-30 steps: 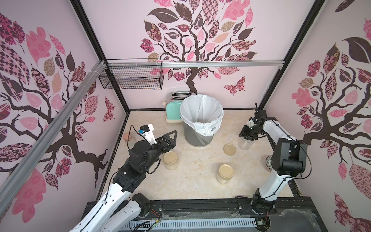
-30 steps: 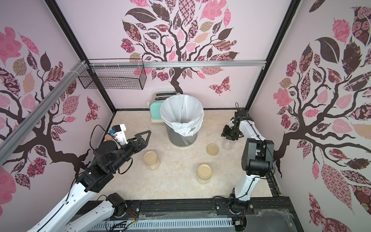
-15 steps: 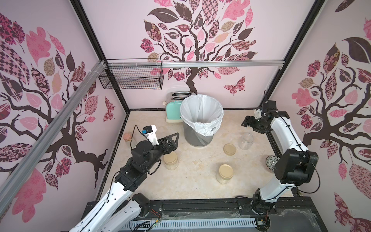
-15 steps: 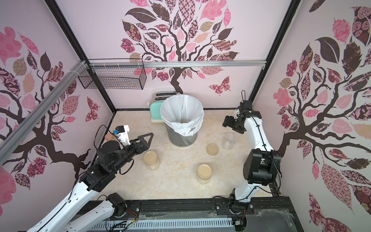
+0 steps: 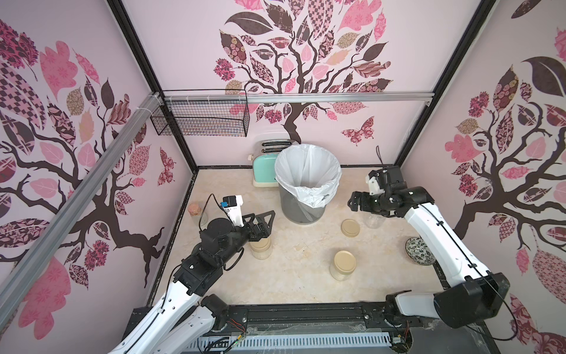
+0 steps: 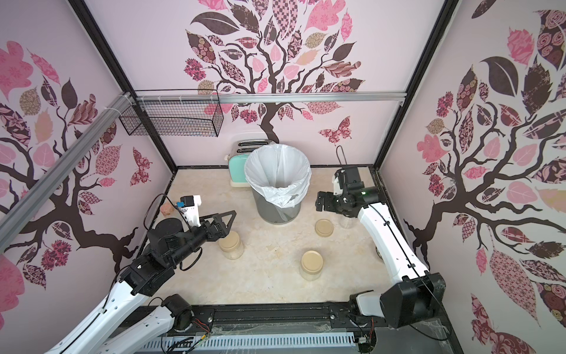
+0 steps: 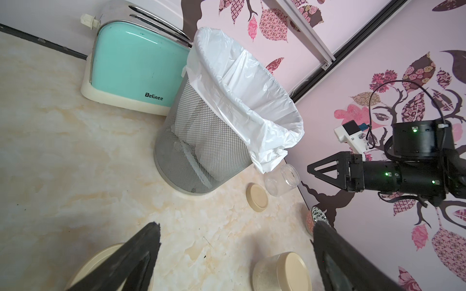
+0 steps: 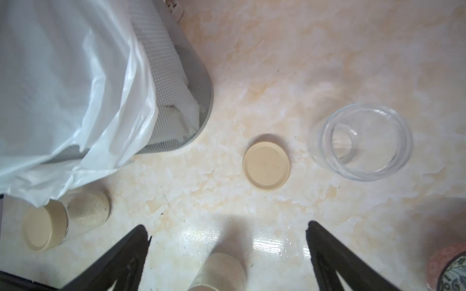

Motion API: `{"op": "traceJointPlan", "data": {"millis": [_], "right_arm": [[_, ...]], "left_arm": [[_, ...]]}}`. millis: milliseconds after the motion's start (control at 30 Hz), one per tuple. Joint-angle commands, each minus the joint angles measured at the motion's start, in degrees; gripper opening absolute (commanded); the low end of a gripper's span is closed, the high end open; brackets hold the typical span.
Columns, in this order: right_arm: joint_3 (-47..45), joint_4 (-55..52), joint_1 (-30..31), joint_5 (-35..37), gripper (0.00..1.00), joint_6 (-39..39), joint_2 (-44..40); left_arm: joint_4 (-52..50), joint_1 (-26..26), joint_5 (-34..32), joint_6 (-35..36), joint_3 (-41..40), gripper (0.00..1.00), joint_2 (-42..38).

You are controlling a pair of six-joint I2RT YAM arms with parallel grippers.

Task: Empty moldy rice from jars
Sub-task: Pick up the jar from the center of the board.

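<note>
The right pincer (image 5: pixel 354 202) has just let go of the empty jar (image 5: pixel 374 220) and gone up; now its jaws are wide open and hold nothing; it hangs in the air near that jar, beside the trash bin (image 5: pixel 301 211). The empty jar stands upright on the table top (image 5: pixel 294 285) with no rice in it; its beige lid (image 5: pixel 350 228) lies flat just beside it, not on it; so I think one jar is done.

The left pincer (image 5: pixel 264 221) has moved closer to the lidded jar (image 5: pixel 261 247) on its side; its jaws are wide open too, still high above the table, with nothing in them yet. The moldy rice (image 8: pixel 88 209) is in that jar and in the front jar (image 5: pixel 344 265); both have their lids on and look full; I think two jars are left to open and tip into the bin.
</note>
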Motion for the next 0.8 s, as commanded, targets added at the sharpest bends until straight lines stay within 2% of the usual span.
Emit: {"op": "traceJointPlan", "data": {"millis": [0, 133, 467, 767], "right_arm": [[-2.37, -0.80, 4.98, 4.55, 0.99, 3.87, -2.00], [-6.61, -1.23, 9.80, 6.18, 0.99, 5.99, -4.61], [-14.85, -2.13, 11.07, 3.59, 0.99, 7.20, -10.33], [-17.29, -2.98, 21.59, 6.86, 1.00, 12.22, -10.95]], "left_arm": [[-1.31, 0.12, 2.14, 2.56, -1.15, 0.97, -0.55], [-2.70, 0.12, 3.04, 4.09, -1.16, 0.96, -0.85], [-3.24, -1.65, 3.36, 3.94, -3.18, 0.95, -1.52], [-2.23, -7.52, 0.97, 4.98, -5.43, 0.96, -1.32]]}}
